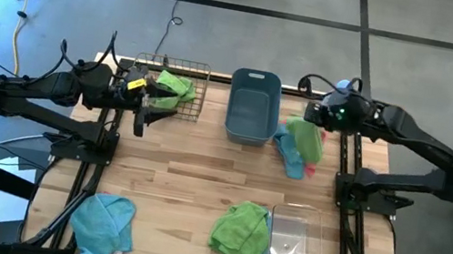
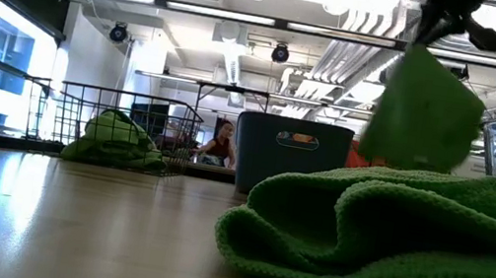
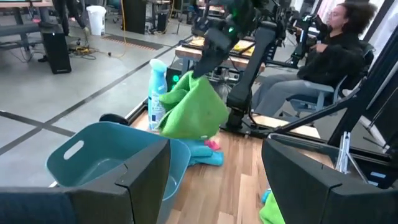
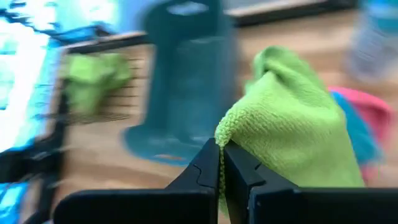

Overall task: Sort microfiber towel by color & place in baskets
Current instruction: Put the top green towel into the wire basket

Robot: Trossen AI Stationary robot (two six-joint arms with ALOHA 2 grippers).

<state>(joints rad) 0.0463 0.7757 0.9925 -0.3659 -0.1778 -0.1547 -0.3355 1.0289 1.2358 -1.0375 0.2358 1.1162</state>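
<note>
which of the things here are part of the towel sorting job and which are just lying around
Part of the job:
green towel pinched in the right gripper
green towel in the wire basket
blue tub
clear bin
blue towel
green towel near the bin

Just lying about:
spray bottle

The worktop (image 1: 201,169) is pale wood planking with a smooth, faintly sheeny finish. The green towel (image 4: 292,118) pinched between matt black plastic fingers (image 4: 199,177) is fuzzy, looped cloth. Near the worktop's back edge, the wire basket (image 1: 192,84) is thin metal mesh, and the grey-blue tub (image 1: 253,104) is smooth matt plastic. At the front edge, the clear bin (image 1: 294,245) is glossy transparent plastic.
</note>
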